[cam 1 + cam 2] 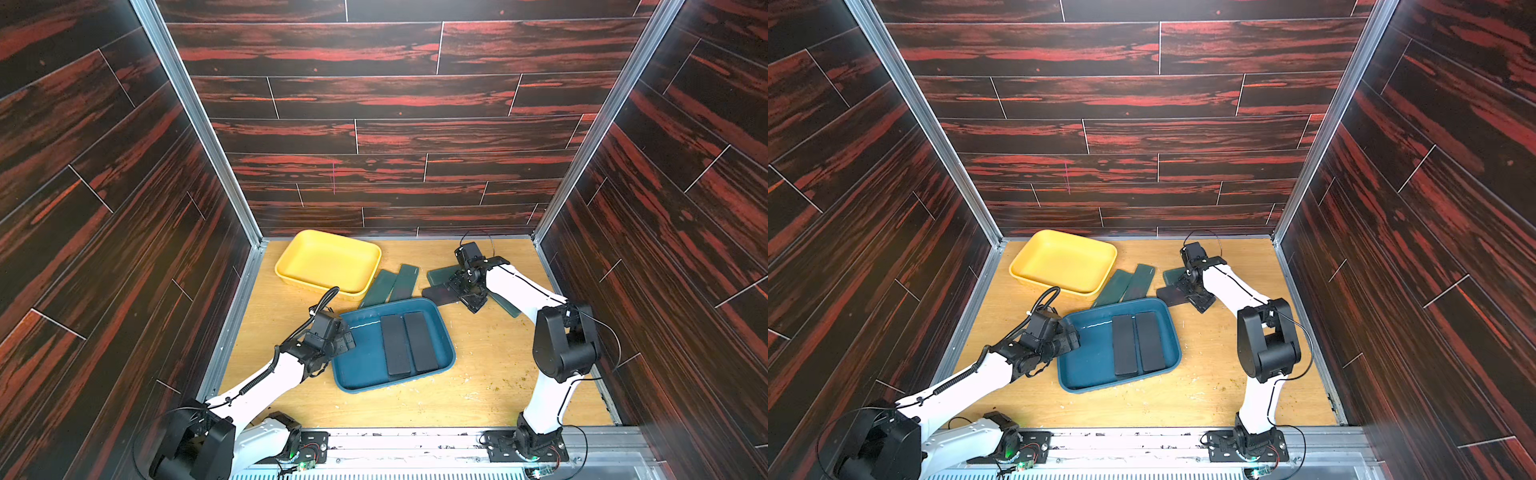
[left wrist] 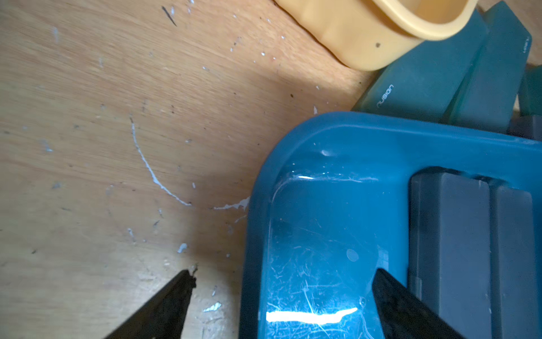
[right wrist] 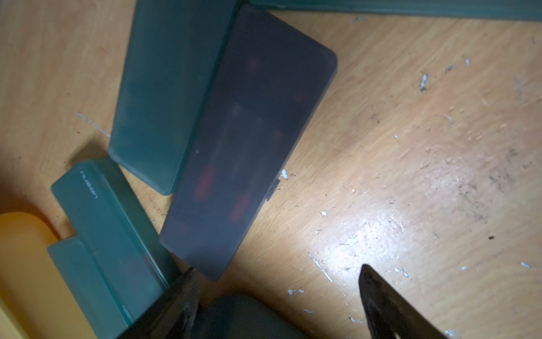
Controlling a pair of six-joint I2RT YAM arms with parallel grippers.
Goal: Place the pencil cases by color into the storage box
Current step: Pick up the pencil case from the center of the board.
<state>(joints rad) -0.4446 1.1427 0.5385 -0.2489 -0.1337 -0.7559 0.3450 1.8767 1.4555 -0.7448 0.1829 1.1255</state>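
Right gripper, jaws apart and empty, hovers over the loose black pencil case on the table, right of the yellow tray. Straddle its width, then close squarely.

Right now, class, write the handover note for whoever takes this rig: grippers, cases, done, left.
Left gripper: open, empty, over the blue tray's edge.
Right gripper: open, holding nothing, above the loose black case.
Done: two black cases lie in the blue tray.
Left: that black case and four green cases on the table; the yellow tray is empty.
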